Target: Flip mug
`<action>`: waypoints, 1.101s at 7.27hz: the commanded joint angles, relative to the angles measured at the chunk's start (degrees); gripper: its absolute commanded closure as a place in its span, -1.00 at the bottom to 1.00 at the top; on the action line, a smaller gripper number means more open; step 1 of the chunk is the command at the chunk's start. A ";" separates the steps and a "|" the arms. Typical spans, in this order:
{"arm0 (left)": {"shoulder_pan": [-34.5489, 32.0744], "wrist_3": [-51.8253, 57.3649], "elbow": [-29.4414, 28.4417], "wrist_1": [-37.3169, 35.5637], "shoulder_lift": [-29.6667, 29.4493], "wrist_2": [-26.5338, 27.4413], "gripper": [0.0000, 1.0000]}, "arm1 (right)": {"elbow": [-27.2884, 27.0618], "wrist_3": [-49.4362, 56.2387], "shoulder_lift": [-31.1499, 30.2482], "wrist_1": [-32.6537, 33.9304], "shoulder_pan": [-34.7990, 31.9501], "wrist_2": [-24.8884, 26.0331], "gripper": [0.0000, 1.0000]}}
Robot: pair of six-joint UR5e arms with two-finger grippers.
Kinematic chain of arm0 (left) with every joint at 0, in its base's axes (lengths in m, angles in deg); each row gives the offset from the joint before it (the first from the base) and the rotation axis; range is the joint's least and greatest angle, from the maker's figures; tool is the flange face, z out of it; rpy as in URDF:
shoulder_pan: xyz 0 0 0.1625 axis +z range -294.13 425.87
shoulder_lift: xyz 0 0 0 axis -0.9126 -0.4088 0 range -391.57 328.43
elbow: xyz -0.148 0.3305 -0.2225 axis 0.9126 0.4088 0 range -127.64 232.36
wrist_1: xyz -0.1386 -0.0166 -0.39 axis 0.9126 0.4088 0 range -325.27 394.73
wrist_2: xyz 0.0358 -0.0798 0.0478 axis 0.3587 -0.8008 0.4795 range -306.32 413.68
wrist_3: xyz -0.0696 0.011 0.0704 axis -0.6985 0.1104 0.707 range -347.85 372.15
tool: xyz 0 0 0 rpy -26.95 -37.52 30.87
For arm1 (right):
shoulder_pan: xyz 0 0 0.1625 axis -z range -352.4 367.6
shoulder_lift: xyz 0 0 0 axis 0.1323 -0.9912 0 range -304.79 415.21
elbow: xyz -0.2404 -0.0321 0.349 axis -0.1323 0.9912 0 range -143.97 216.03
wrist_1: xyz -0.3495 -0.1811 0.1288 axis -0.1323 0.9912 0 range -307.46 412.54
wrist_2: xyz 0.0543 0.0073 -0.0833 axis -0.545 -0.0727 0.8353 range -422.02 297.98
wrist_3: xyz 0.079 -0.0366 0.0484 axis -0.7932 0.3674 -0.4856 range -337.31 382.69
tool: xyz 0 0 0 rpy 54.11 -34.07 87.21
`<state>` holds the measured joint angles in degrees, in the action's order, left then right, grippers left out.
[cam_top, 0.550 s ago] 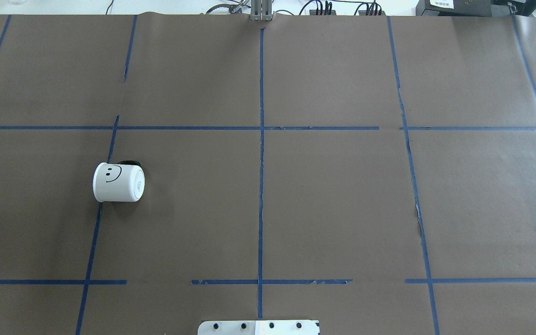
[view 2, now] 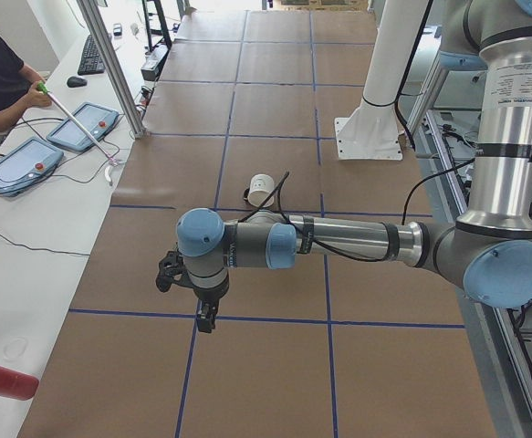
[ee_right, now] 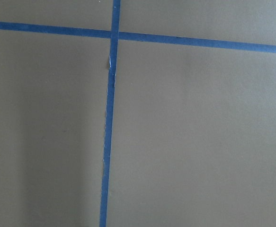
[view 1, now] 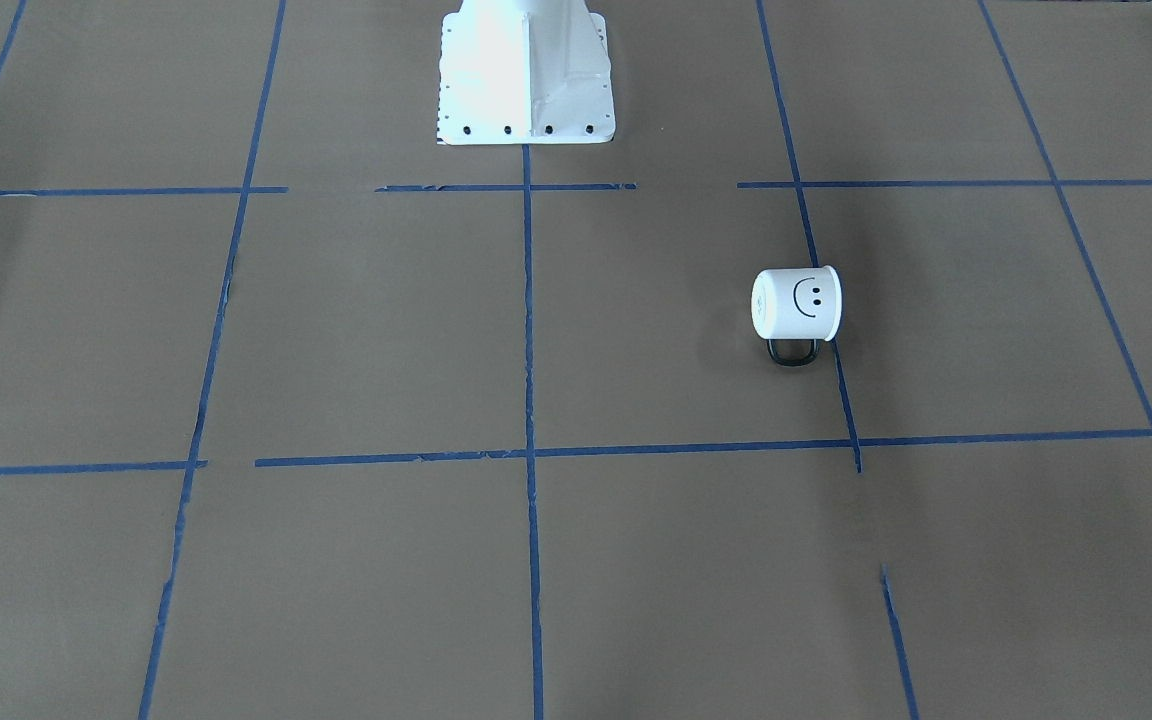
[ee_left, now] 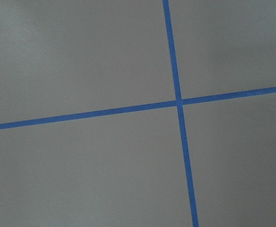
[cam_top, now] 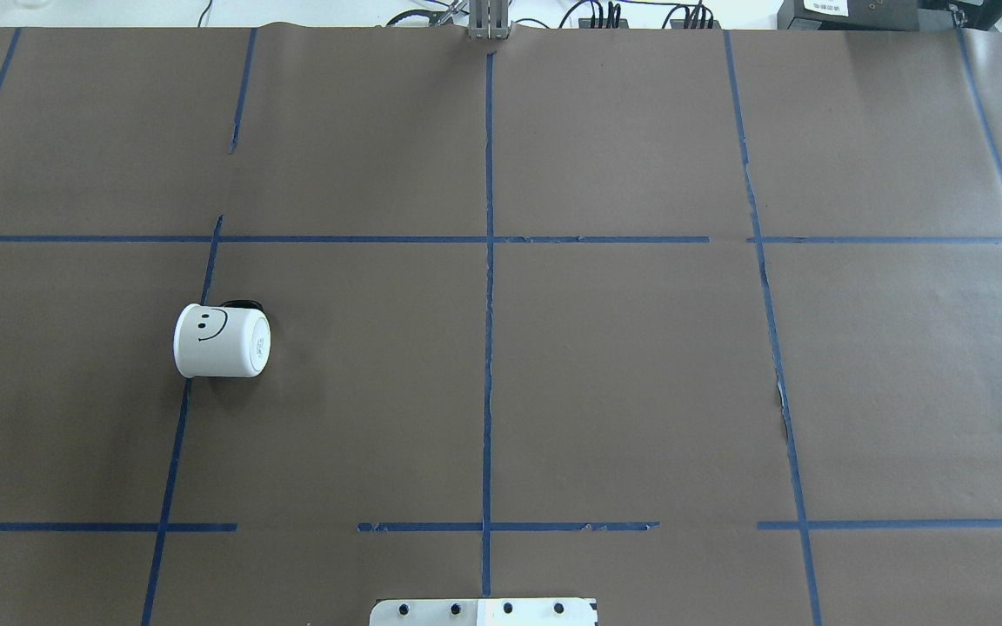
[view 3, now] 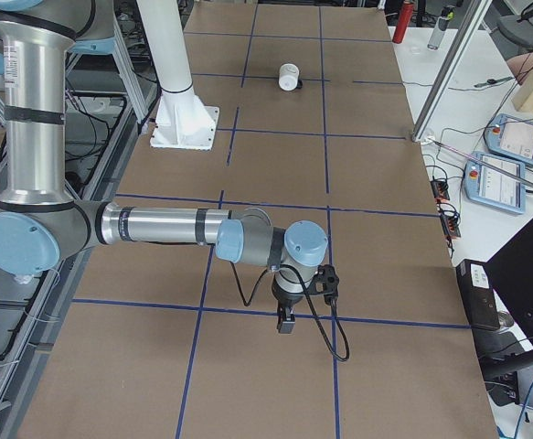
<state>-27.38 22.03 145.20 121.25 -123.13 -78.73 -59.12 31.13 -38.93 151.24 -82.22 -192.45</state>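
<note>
Mug (cam_top: pixel 221 341) lying on its side on the bench (cam_top: pixel 605 382), left half, untouched. Left end effector (view 2: pixel 205 321) and right end effector (view 3: pixel 286 323) are held well apart from it; released or clenched cannot be told. Approach advised across the body, with the handle (view 1: pixel 792 354) avoided.

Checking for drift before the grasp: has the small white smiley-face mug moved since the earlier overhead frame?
No. The small white smiley-face mug lies on its side, one end over the same blue tape line as before.
</note>
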 commanded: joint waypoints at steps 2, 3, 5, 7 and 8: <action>0.87 0.04 0.24 2.84 1.83 -9.62 -1.00 | -0.03 0.00 0.00 0.00 0.00 0.00 -1.00; 2.36 -4.31 0.85 6.52 2.18 -13.98 -1.00 | 0.05 0.00 0.00 0.00 0.00 0.00 -1.00; 11.20 -29.36 3.14 19.03 2.18 -13.50 -1.00 | -0.03 0.00 0.00 0.00 0.00 0.00 -1.00; 17.71 -58.60 3.06 39.31 3.49 -13.14 -1.00 | -0.03 0.00 0.00 0.00 0.00 0.00 -1.00; 23.58 -73.63 2.71 54.48 5.94 -6.79 -1.00 | -0.03 0.00 0.00 0.00 0.00 0.00 -1.00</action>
<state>-10.18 -33.15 148.17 159.25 -119.38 -90.34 -59.16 31.13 -38.93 151.24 -82.22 -192.45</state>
